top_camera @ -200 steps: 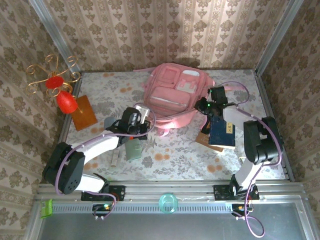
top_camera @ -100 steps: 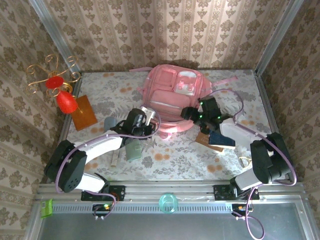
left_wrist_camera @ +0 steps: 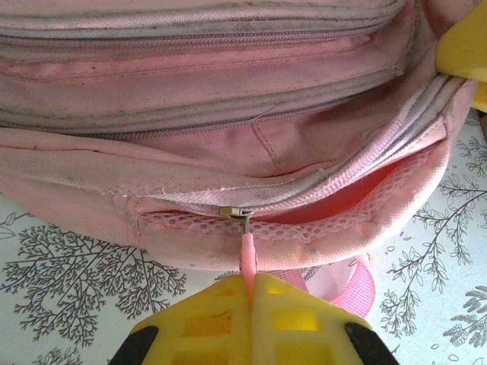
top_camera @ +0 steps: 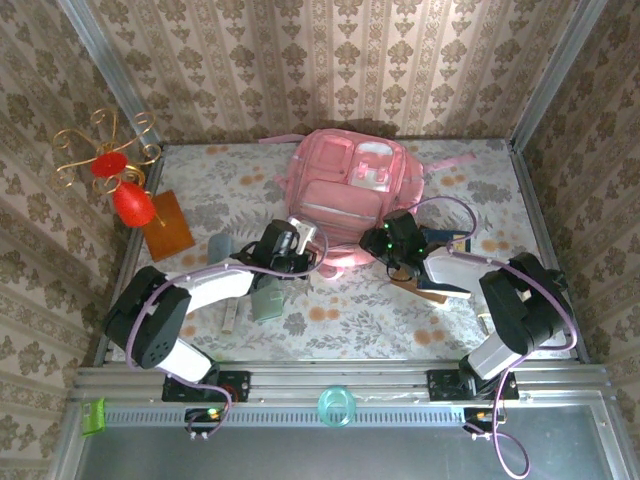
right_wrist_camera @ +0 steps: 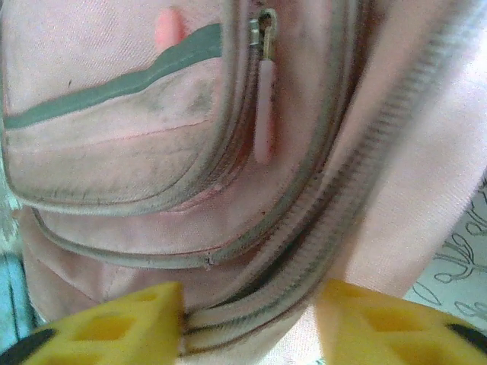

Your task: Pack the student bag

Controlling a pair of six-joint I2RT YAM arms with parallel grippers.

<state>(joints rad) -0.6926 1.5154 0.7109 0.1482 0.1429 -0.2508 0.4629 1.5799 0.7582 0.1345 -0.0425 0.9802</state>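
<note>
Jaws of the left gripper [left_wrist_camera: 249, 283] clamped on the pink zip pull [left_wrist_camera: 247, 257]. Right gripper [right_wrist_camera: 249, 323] jaws sit either side of the student bag [top_camera: 350, 180] at its near zip seam, can't tell if pinching. Bag lies flat, far centre of table [top_camera: 200, 190], nr back wall

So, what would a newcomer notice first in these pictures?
The big pink student bag lies at the far middle of the table. The left hand pinches its pink zipper pull, with that pocket partly open; the right hand straddles a zipped seam at the bag's near edge.
</note>
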